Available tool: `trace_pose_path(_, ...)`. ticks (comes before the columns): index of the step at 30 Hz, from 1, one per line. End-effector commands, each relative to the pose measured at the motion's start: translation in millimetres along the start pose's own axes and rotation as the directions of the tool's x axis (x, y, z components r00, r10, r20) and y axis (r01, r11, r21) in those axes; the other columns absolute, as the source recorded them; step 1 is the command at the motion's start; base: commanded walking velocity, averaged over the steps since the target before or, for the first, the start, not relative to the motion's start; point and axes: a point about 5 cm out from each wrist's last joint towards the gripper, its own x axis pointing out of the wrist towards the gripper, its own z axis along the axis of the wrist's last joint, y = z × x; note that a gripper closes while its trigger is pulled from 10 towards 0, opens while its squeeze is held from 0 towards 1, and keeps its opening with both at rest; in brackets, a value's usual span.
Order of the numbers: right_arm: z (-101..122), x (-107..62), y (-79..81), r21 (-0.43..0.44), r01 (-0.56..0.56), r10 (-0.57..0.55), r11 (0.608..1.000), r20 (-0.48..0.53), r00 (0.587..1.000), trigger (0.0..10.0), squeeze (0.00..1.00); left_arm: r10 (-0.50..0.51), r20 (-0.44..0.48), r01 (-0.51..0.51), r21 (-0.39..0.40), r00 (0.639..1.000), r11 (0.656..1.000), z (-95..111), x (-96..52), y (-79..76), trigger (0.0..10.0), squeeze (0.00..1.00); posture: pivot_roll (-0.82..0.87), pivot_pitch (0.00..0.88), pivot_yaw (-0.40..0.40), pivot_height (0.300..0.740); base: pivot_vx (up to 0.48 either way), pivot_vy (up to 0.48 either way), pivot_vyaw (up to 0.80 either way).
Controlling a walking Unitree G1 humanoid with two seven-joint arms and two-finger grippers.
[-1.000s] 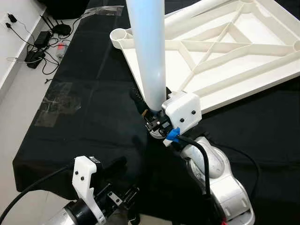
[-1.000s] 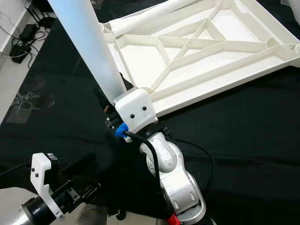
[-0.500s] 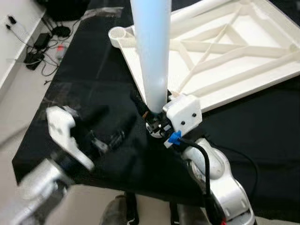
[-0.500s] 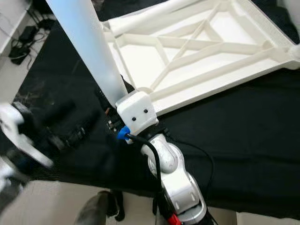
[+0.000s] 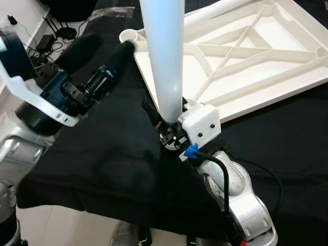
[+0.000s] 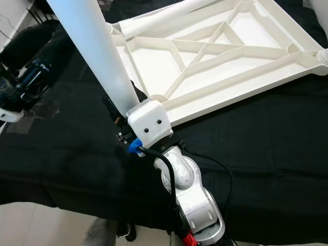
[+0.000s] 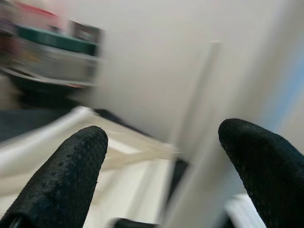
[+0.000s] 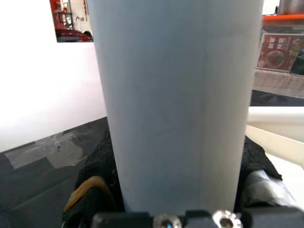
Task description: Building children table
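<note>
Beside the near corner of the upturned white tabletop (image 5: 246, 56), in the left eye view, a long white table leg (image 5: 164, 56) is held upright by the right gripper (image 5: 171, 134), its jaws clenched on the leg's lower end. The tabletop is seen as hard moulded plastic, ribbed with diagonal braces, with a round corner socket (image 5: 129, 36) at its far-left corner. It lies on a surface draped in matt black cloth (image 5: 102, 154). The left gripper (image 5: 105, 54) is raised left of the leg and the socket, its long black fingers parted and holding nothing.

From the right eye view, the leg is seen leaning away from the tabletop, gripped only at its base. A long smooth tube held so low is judged likely to swing or twist in the jaws, and the socket could be missed or the tabletop knocked.

Through the left wrist view, two dimpled rubbery fingertips (image 7: 71, 166) are seen spread wide, with the blurred tabletop beyond; a collision with the leg is judged possible.

Across the right wrist view, the leg's smooth, pale cylinder is seen clamped between padded black fingers (image 8: 99, 166).
</note>
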Motion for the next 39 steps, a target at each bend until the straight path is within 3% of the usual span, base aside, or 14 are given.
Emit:
trace_pose_path(1, -19, -2.6, 7.1, 0.032, -0.024, 0.027, 0.999, -0.099, 0.995, 0.0, 0.00, -0.165, -0.063, 0.159, -0.089, 0.984, 0.983, -2, 0.6, -13.8, 10.0, 0.00, 0.03, 0.327, 0.055, 0.740, 0.000, 0.000, 0.00)
trace_pose_path(2, -19, -2.5, 6.9, 0.033, -0.023, 0.026, 0.999, -0.098, 0.995, 0.0, 0.00, -0.213, -0.100, 0.203, -0.098, 0.972, 0.974, -1, -0.3, -15.1, 10.0, 0.00, 0.03, 0.330, 0.055, 0.740, 0.000, 0.000, 0.00)
trace_pose_path(9, -18, -2.0, 7.5, 0.036, -0.022, 0.025, 0.999, -0.097, 0.995, 0.0, 0.00, -0.264, -0.162, 0.259, -0.055, 0.951, 0.964, 6, 5.7, -8.4, 10.0, 0.00, 0.03, 0.333, 0.054, 0.740, 0.000, 0.000, 0.00)
trace_pose_path(14, -17, -1.1, 8.7, 0.043, -0.021, 0.025, 0.999, -0.094, 0.995, 0.0, 0.00, -0.161, -0.216, 0.190, 0.116, 0.963, 0.975, 5, 23.6, 14.9, 10.0, 0.00, 0.04, 0.338, 0.054, 0.740, 0.000, 0.000, 0.00)
trace_pose_path(21, -17, -0.5, 9.8, 0.047, -0.017, 0.022, 0.999, -0.091, 0.996, 0.0, 0.00, -0.162, -0.257, 0.208, 0.164, 0.953, 0.964, 0, 35.7, 23.3, 10.0, 0.00, 0.03, 0.338, 0.058, 0.740, 0.000, 0.000, 0.00)
trace_pose_path(22, -16, -0.2, 10.2, 0.048, -0.016, 0.020, 0.999, -0.090, 0.996, 0.0, 0.00, -0.181, -0.258, 0.225, 0.150, 0.949, 0.963, -3, 39.5, 24.5, 6.1, 0.00, 0.03, 0.338, 0.060, 0.740, 0.000, 0.000, 0.00)
trace_pose_path(23, -16, -0.2, 10.2, 0.048, -0.016, 0.020, 0.999, -0.090, 0.996, 0.0, 0.00, -0.181, -0.258, 0.225, 0.150, 0.949, 0.963, -3, 39.5, 24.5, 6.1, 0.00, 0.03, 0.338, 0.060, 0.740, 0.000, 0.000, 0.00)
trace_pose_path(24, -16, 0.0, 10.6, 0.048, -0.015, 0.019, 0.999, -0.089, 0.996, 0.0, 0.00, -0.201, -0.259, 0.242, 0.139, 0.945, 0.960, -6, 43.3, 25.7, 1.4, 0.00, 0.03, 0.339, 0.061, 0.740, 0.000, 0.000, 0.00)
trace_pose_path(25, -16, 0.1, 10.9, 0.049, -0.014, 0.018, 0.999, -0.088, 0.996, 0.0, 0.00, -0.215, -0.259, 0.255, 0.132, 0.942, 0.958, -8, 45.7, 26.4, 1.4, 0.00, 0.03, 0.339, 0.062, 0.740, 0.000, 0.000, 0.00)
trace_pose_path(26, -15, 0.2, 11.0, 0.049, -0.012, 0.017, 0.999, -0.088, 0.996, 0.0, 0.00, -0.229, -0.259, 0.268, 0.125, 0.938, 0.955, -10, 47.8, 26.7, 0.0, 0.00, 0.03, 0.340, 0.064, 0.740, 0.000, 0.000, 0.00)
trace_pose_path(36, -15, -0.8, 9.5, 0.052, -0.004, 0.009, 0.999, -0.089, 0.996, 0.2, 0.00, -0.274, -0.281, 0.317, 0.118, 0.920, 0.941, -17, 53.4, 24.6, 0.0, 0.00, 0.03, 0.343, 0.065, 0.740, 0.000, 0.000, 0.00)
trace_pose_path(37, -15, -0.7, 9.6, 0.061, -0.009, 0.014, 0.998, -0.087, 0.996, 4.1, 0.00, -0.276, -0.287, 0.320, 0.118, 0.917, 0.940, -18, 53.5, 23.5, 0.0, 0.00, 0.03, 0.341, 0.066, 0.740, 0.000, 0.000, 0.00)
trace_pose_path(38, -15, -0.6, 9.7, 0.067, -0.012, 0.017, 0.998, -0.086, 0.996, 4.1, 0.00, -0.279, -0.291, 0.324, 0.120, 0.915, 0.938, -18, 53.8, 23.2, 0.0, 0.00, 0.03, 0.341, 0.066, 0.740, 0.000, 0.000, 0.00)
trace_pose_path(39, -14, -0.1, 10.4, 0.085, -0.026, 0.033, 0.996, -0.080, 0.996, 10.0, 0.00, -0.282, -0.295, 0.329, 0.120, 0.913, 0.937, -19, 54.1, 22.2, 0.0, 0.00, 0.03, 0.340, 0.065, 0.740, 0.000, 0.000, 0.00)
